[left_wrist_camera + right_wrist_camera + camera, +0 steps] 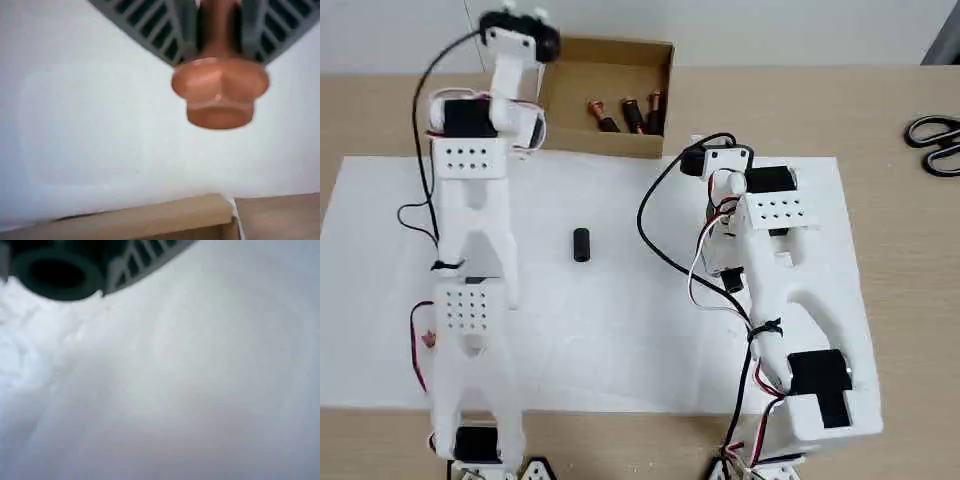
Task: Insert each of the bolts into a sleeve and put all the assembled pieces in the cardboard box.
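Reaching to the far side of the surface [880,100], the left arm ends just beside the left end of the cardboard box [665,70]. The left gripper [217,40] has its grey ribbed fingers [145,25] clamped on the shank of a copper bolt [218,92], whose hexagonal head faces the wrist camera. Inside the box lie three assembled pieces [633,114], copper bolts set in black sleeves, side by side near its front wall. The right arm stands over the right part of the white sheet [620,330]. The right gripper [70,262] is closed around a black sleeve [55,287], its open bore showing, close above the sheet. A loose sleeve [581,244] lies on the sheet between the two arms, touching neither. Scissors [935,140] rest on the bare wood at the right edge, well apart from everything else.
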Tool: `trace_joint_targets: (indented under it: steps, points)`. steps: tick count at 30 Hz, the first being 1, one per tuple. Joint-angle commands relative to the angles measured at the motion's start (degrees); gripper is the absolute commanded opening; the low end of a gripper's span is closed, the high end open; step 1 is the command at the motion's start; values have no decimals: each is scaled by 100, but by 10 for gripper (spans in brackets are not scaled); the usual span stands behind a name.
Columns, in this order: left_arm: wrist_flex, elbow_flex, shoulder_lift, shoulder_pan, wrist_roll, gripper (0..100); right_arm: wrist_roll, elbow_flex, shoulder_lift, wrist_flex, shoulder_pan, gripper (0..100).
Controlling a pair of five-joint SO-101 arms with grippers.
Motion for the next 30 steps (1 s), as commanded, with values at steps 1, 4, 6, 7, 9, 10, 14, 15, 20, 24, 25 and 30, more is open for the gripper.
trace_joint_targets:
  steps: [1,4,6,7,9,10,14,15,20,24,25,30]
  points:
    - [79,505,-1275,9,176,7,18,-246,-365,22,4,5]
    - [70,1297,-2233,18,316,7,18,-255,-374,4,-4,5]
    - [70,1807,-2919,18,387,7,18,-255,-374,-22,-4,5]
    - [70,2079,-3270,18,387,7,18,-290,-382,-22,-4,5]
    - [62,2580,-3974,35,378,7,18,-457,-382,31,-4,5]
    - [62,2835,-4316,44,378,7,18,-554,-382,48,-4,5]
    - [53,3890,-5565,53,369,7,18,-1152,-488,479,-136,5]
    - [53,4136,-5837,53,369,7,18,-1266,-585,620,-207,5]
    - [44,5358,-7156,53,369,7,18,-1380,-1288,708,-681,5]
    - [44,6167,-8097,53,369,7,18,-1371,-1930,708,-963,5]
    - [44,6352,-8308,53,369,7,18,-1371,-2070,708,-998,5]
    - [-554,7556,-9284,26,369,7,18,-1213,-2677,418,-989,5]
